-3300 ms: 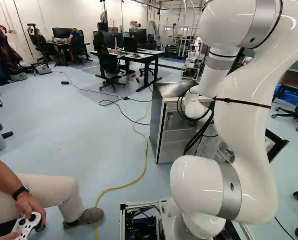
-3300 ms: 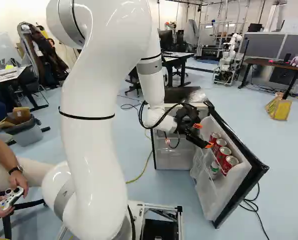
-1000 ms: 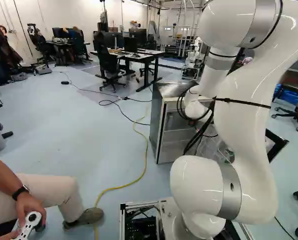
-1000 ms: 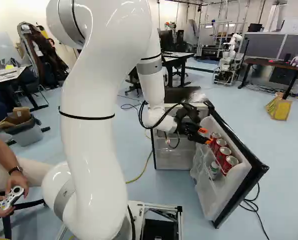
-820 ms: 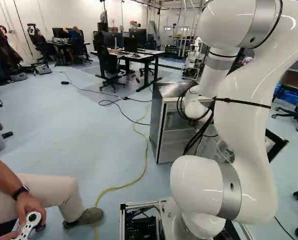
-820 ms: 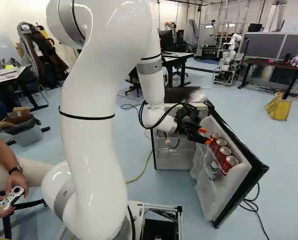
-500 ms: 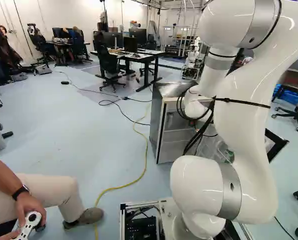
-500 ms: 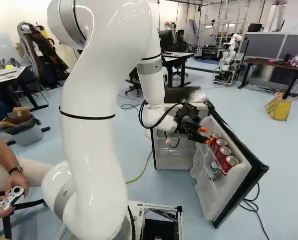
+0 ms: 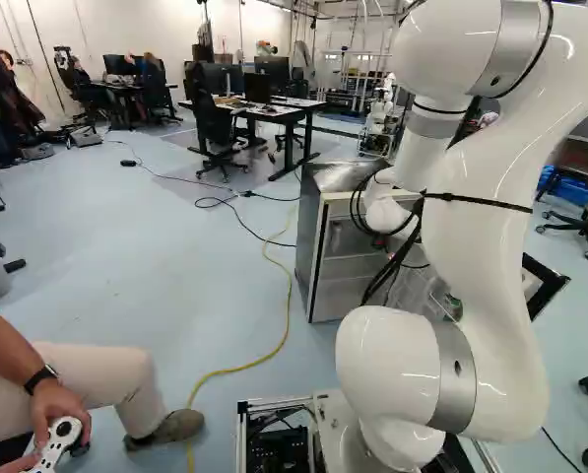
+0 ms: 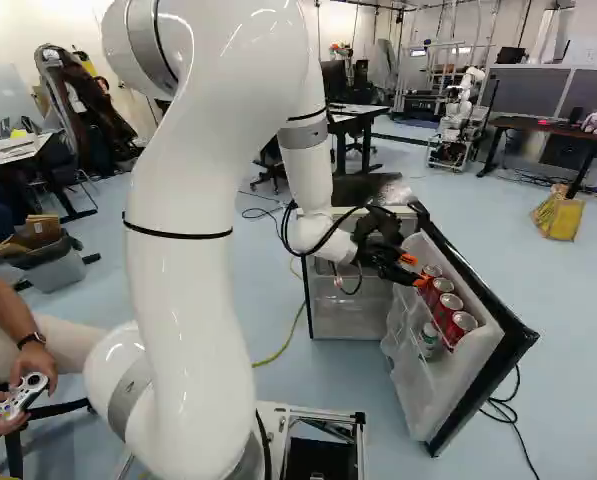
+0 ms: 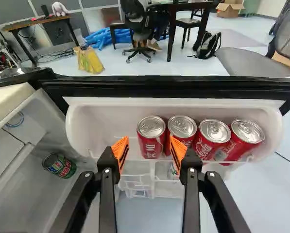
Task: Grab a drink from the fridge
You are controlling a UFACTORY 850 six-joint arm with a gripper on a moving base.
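The pincer (image 11: 149, 141) is wide open, gripping nothing. The end can (image 11: 150, 141), at its twelve o'clock, stands in the door shelf (image 11: 103, 119); the next can (image 11: 183, 127) is at one. Advance slowly, easing the pad (image 11: 178, 151) into their narrow gap, then squeeze evenly.

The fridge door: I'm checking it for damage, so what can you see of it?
The fridge door stands open, black-edged, with a white, plastic-looking inner side. Its upper bin holds four red cans, upright in a row; below are more compartments, one with a green-and-white container. The open claw reaches over the bin; contact is unclear. No damage shows, but the outer face is hidden.
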